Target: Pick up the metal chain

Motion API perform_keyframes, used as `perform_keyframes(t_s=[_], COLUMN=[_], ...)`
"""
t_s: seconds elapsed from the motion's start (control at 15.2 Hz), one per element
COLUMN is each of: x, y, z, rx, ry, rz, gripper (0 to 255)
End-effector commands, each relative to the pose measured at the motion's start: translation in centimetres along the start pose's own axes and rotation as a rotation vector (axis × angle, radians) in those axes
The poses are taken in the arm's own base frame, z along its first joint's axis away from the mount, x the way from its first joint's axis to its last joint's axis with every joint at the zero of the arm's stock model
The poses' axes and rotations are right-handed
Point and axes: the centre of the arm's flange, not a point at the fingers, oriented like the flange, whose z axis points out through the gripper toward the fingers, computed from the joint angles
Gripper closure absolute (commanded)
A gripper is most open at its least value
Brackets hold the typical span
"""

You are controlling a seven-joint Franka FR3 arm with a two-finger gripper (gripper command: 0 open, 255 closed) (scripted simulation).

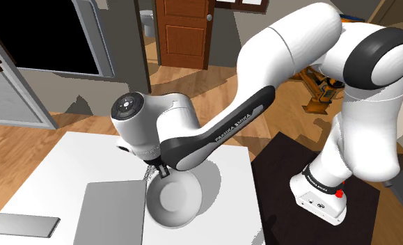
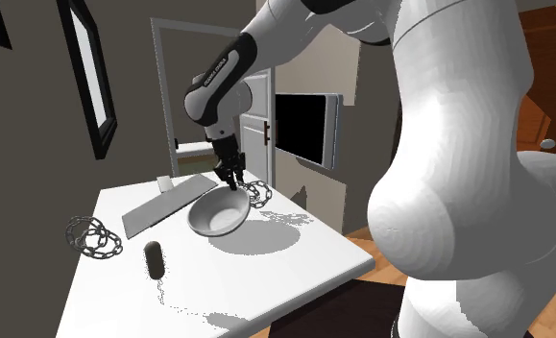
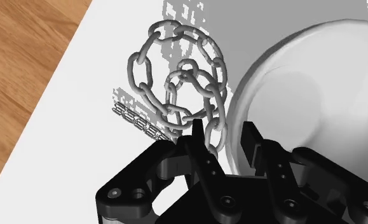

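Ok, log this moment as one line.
stage: pre-grasp | jaws: open, one chain link between them, unclasped | chain: beside white bowl

On your white tabletop (image 2: 266, 274) the grey metal chain (image 3: 141, 69) lies just beside the white round bowl (image 2: 216, 219), to its right in the second exterior view. The flat grey slab (image 2: 165, 206) lies left, a second grey chain (image 2: 93, 237) farther left.

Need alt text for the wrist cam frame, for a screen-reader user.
A grey chain lies coiled on a white table, its nearest links beside one finger of the open black gripper. A white bowl sits right next to the chain; wood floor shows past the table's edge.
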Motion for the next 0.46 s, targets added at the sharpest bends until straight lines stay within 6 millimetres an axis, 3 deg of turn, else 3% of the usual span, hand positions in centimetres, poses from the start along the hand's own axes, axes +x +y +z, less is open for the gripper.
perform_keyframes(t_s=[0.0,0.26,0.4], x=[-0.3,-0.7,-0.7], y=[0.0,0.3,0.3], z=[-1.1,-3.1,-3.2], rx=[0.000,0.000,0.000], ry=[0.000,0.000,0.000], rz=[0.000,0.000,0.000], gripper=[255,255,255])
